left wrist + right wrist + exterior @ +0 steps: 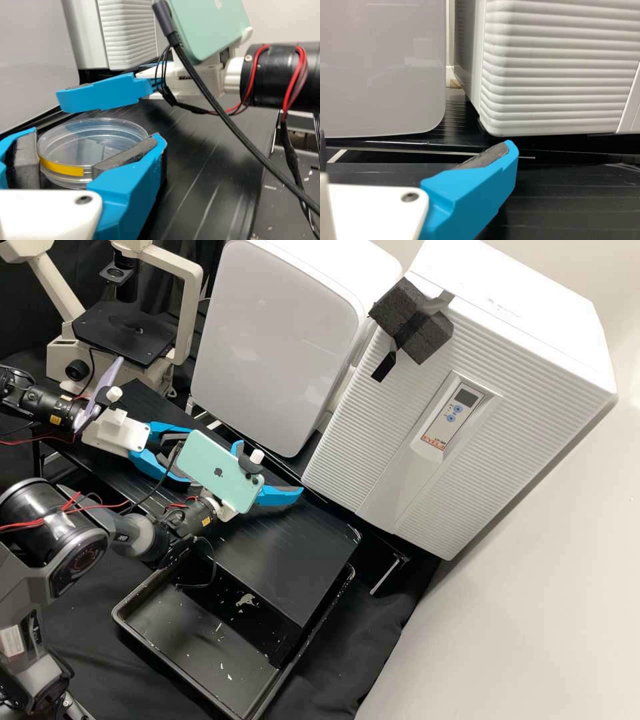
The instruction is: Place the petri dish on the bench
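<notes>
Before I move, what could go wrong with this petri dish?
The petri dish sits between the left gripper's pads; opening them before it rests on the bench could drop it, and I can't tell how high it is. The open right gripper has a finger just beyond the dish, so either arm shifting might knock it. The black cable hanging off the phone could snag.

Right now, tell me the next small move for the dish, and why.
I'd probably ease the left tool slowly down toward the bench: the clear dish sits between its grey pads, with bare black surface alongside. How much gap remains beneath is hard to tell, so letting go first seems risky.
</notes>
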